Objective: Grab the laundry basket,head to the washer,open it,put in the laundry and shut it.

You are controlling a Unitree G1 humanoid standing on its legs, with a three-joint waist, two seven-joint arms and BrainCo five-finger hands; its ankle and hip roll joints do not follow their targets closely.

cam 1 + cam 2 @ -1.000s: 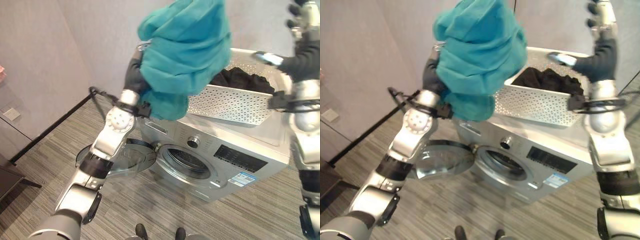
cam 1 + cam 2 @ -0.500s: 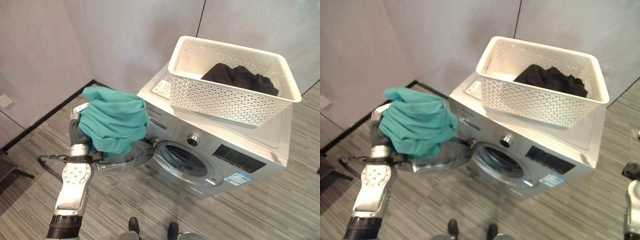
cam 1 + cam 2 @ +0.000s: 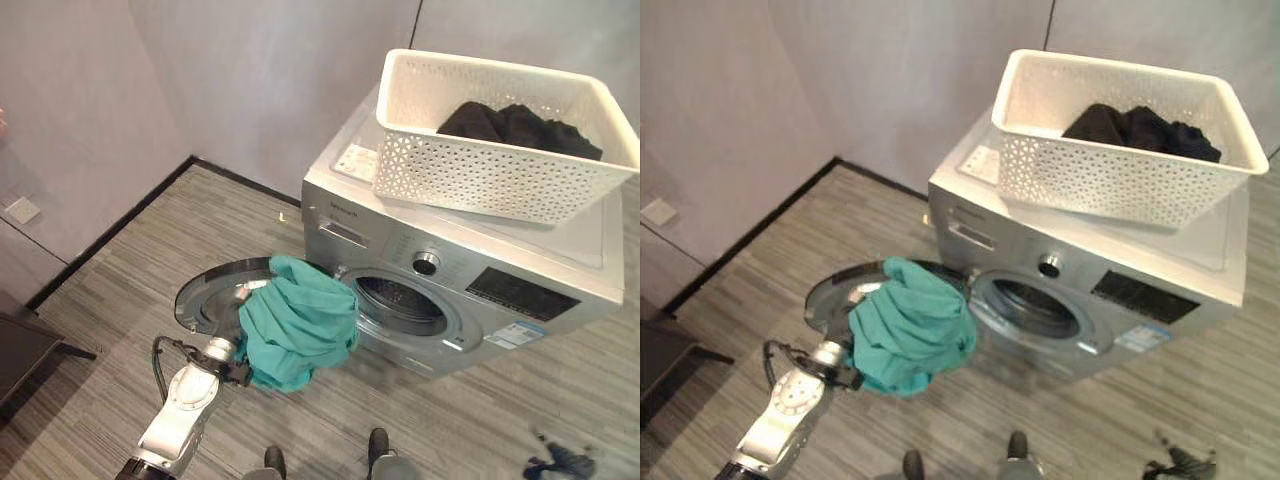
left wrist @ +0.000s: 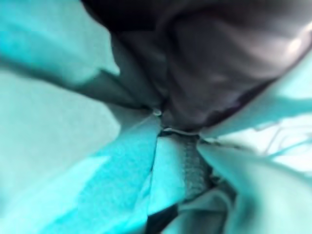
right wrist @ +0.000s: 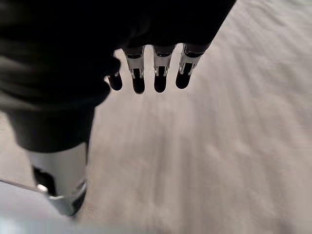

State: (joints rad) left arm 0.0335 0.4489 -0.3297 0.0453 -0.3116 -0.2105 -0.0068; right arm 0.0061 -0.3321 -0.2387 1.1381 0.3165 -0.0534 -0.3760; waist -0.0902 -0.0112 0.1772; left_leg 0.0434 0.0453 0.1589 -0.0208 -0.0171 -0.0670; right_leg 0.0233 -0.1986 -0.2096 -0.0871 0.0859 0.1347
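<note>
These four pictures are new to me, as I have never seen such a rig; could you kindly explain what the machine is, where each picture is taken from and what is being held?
It is a humanoid robot doing laundry. The two wide pictures come from a stereo camera on its head, looking down. They show a silver washer with its round door swung open, and a white laundry basket standing on top with dark clothes inside. The robot's left arm comes in from the lower left and carries a teal garment just in front of the drum opening; the cloth hides part of the hand. The other two pictures come from cameras on the wrists. The left wrist view is up against that teal cloth. The right wrist view shows the right hand, fingers straight and empty, above the striped grey floor.
</note>
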